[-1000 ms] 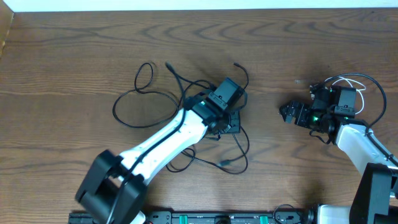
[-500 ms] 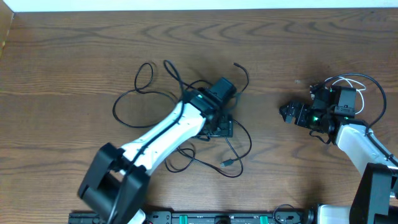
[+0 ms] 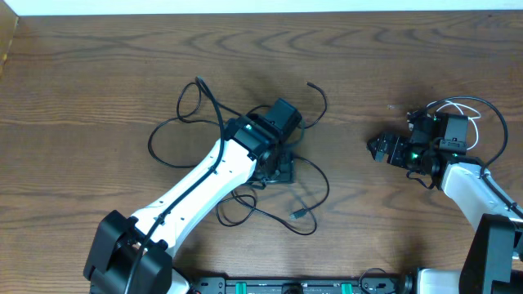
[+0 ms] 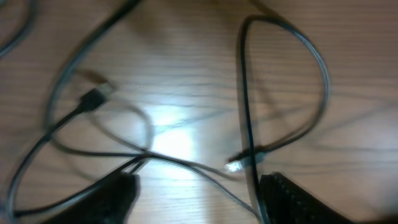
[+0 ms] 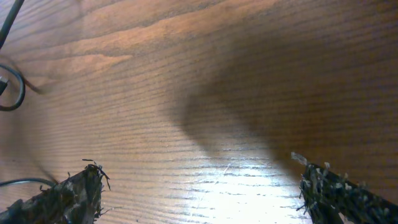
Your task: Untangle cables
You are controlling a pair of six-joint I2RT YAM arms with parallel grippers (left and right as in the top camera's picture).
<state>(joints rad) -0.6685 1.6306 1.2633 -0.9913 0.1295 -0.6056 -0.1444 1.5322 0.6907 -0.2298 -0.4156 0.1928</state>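
Note:
Several thin black cables [image 3: 237, 135] lie tangled in loops at the table's middle, with small plug ends [image 3: 299, 213] lying apart. My left gripper [image 3: 276, 170] is above the tangle. In the blurred left wrist view its jaws stand apart [image 4: 196, 186], and thin black strands [image 4: 186, 167] cross the gap and run up against both fingers [image 4: 118, 193]. A flat plug [image 4: 96, 96] lies ahead on the left. My right gripper [image 3: 378, 149] rests at the right, open [image 5: 199, 180] over bare wood with nothing between its fingers. A thin white loop [image 3: 459, 104] shows by the right wrist.
A white strip [image 3: 261, 6] marks the table's far edge. The arm bases sit on a black rail [image 3: 270, 286] at the near edge. A thicker black cord [image 3: 500, 131] curves around the right arm. Bare wood spreads across the far left and between the two grippers.
My left arm has swung to the left, but the tangle has mostly stayed in place. The cable end at the top has not moved. The right arm has not moved.

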